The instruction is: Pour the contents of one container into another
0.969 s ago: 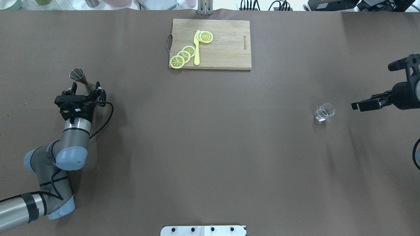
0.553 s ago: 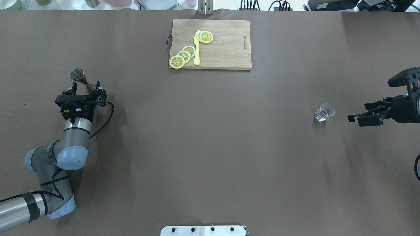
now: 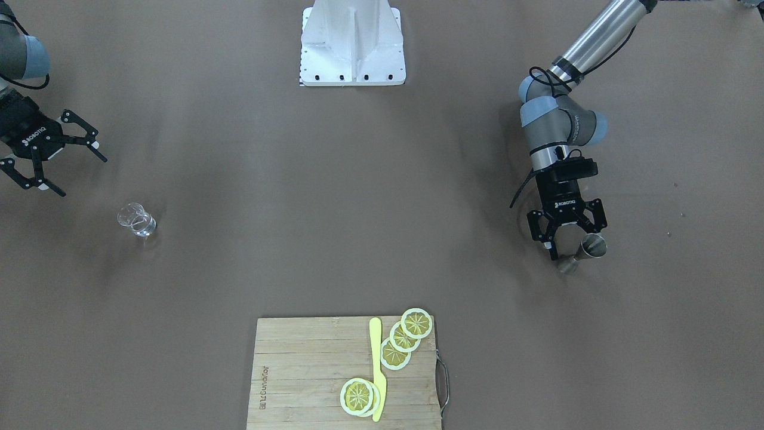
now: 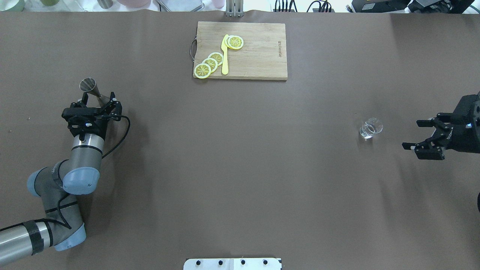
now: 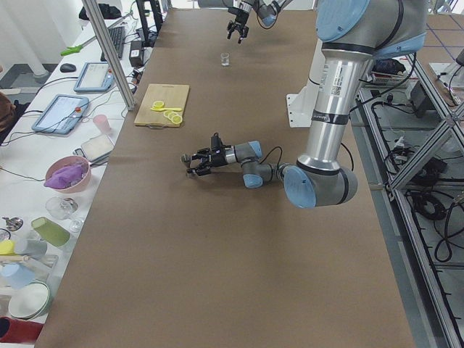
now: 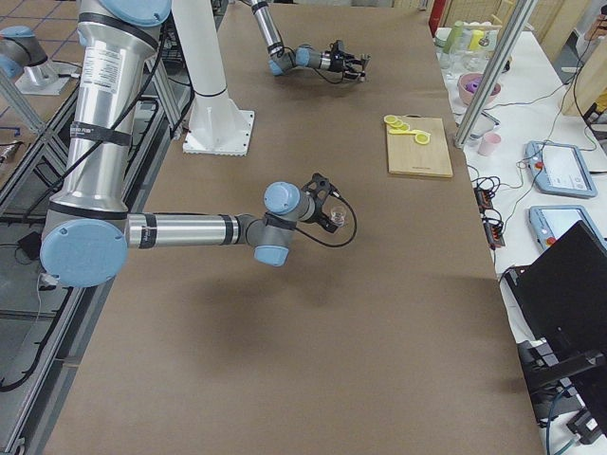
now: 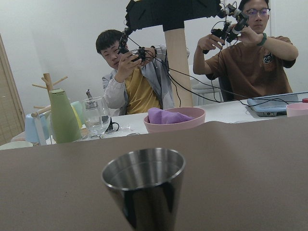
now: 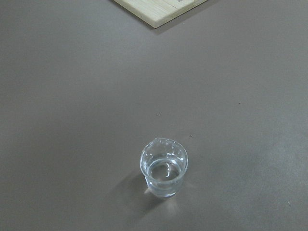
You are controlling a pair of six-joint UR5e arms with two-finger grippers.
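Observation:
The small clear glass cup [image 4: 370, 128] stands upright on the brown table at the right, with a little clear liquid in it [image 8: 164, 167]. My right gripper [image 4: 412, 134] is open, a short way to the cup's right and apart from it [image 3: 81, 176]. The grey steel jigger [image 4: 92, 89] stands upright at the far left. My left gripper [image 4: 99, 96] is open, its fingers either side of the jigger's upper cone. The left wrist view shows the jigger's upper cone [image 7: 143, 185] close up and centred.
A wooden cutting board [image 4: 258, 52] with lemon slices [image 4: 209, 64] and a yellow knife [image 4: 224, 56] lies at the table's far middle. The robot's white base plate [image 3: 352, 42] is at the near edge. Two seated people, cups and bowls sit beyond the far edge.
My right gripper has rolled at the wrist and shifted slightly toward the robot's side, and its fingers now show spread wide. The left arm, jigger and cup have not moved.

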